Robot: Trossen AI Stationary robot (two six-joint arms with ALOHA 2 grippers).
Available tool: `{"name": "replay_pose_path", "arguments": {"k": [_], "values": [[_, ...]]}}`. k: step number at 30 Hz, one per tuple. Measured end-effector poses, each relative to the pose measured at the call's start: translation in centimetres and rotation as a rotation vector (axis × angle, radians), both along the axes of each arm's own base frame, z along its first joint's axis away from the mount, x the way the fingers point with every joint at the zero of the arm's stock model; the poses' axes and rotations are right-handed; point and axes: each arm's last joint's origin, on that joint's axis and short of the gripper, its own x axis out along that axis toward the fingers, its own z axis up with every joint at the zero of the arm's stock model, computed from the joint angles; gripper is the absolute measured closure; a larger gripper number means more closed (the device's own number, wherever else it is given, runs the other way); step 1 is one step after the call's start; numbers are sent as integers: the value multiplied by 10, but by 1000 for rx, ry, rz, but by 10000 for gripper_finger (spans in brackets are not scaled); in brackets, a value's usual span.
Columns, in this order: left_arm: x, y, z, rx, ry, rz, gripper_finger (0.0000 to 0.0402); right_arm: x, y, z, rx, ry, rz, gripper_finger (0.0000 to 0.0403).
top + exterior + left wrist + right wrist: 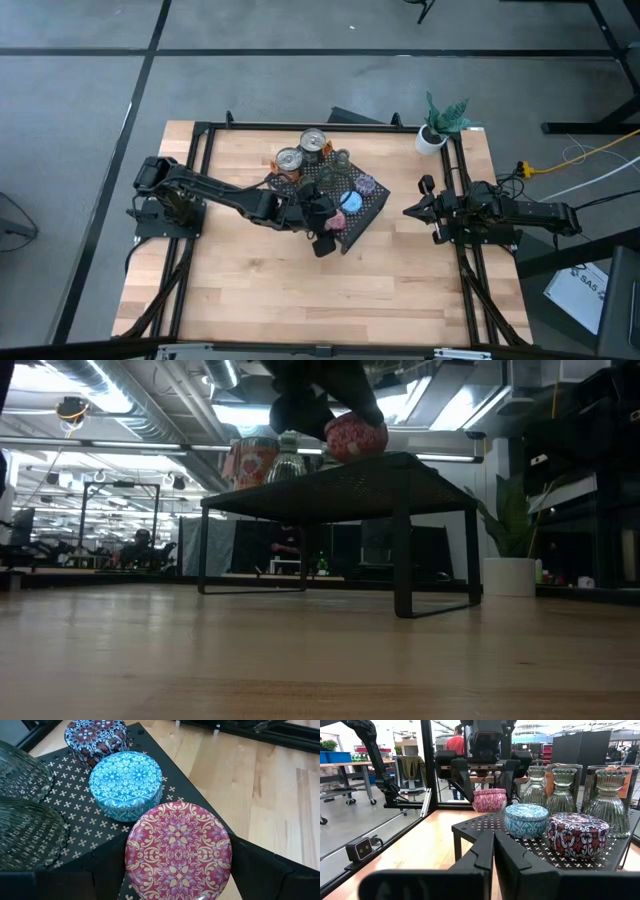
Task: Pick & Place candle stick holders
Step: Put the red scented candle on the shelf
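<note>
The pink holder (178,851) sits between the left gripper's (335,222) spread fingers at the rack's (372,212) near corner, beside the blue holder (126,784); the right gripper (412,211), closed, waits well apart.

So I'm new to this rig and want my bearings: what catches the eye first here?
The left gripper straddles the pink holder at the near corner of the black perforated stand mid-table. Beside it on the stand sit the blue holder and the purple holder. The right gripper waits shut off to the stand's right.
</note>
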Motion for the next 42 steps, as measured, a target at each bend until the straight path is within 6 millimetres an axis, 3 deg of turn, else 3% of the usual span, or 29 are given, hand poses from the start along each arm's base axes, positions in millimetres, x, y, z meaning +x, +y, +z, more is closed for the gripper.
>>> {"name": "replay_pose_path", "arguments": {"k": [42], "values": [[0,1,0,26,-10,32,98,0,0,0,0,0,0,387]]}}
